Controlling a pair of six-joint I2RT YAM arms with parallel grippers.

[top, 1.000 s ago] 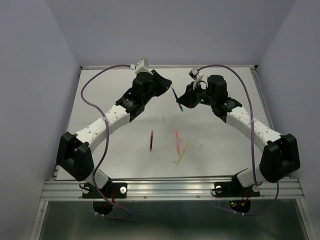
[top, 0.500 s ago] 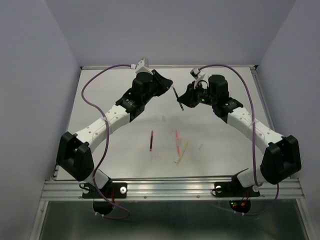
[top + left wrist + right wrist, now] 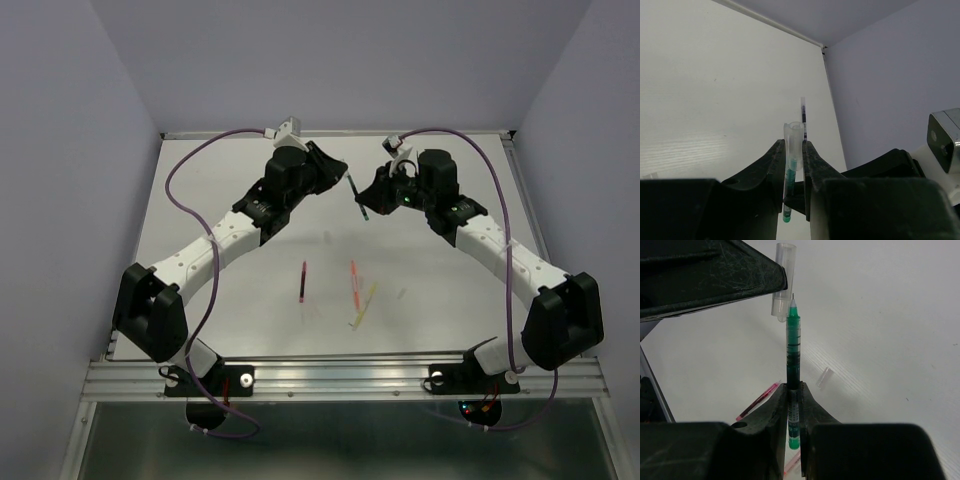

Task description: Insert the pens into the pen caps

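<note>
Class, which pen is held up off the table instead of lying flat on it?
The green pen, clamped in the right gripper, its tip beside the clear cap in the left gripper. The maroon pen, orange-red pen and yellow pen lie flat.

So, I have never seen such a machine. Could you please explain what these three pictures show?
Two robot arms are fixed at a white table. One picture looks down from above; the other two come from cameras on the wrists. The left gripper pinches a clear pen cap. The right gripper holds a green pen, its tip beside the cap, not inside. A maroon pen, an orange-red pen and a yellow pen lie on the table.
</note>
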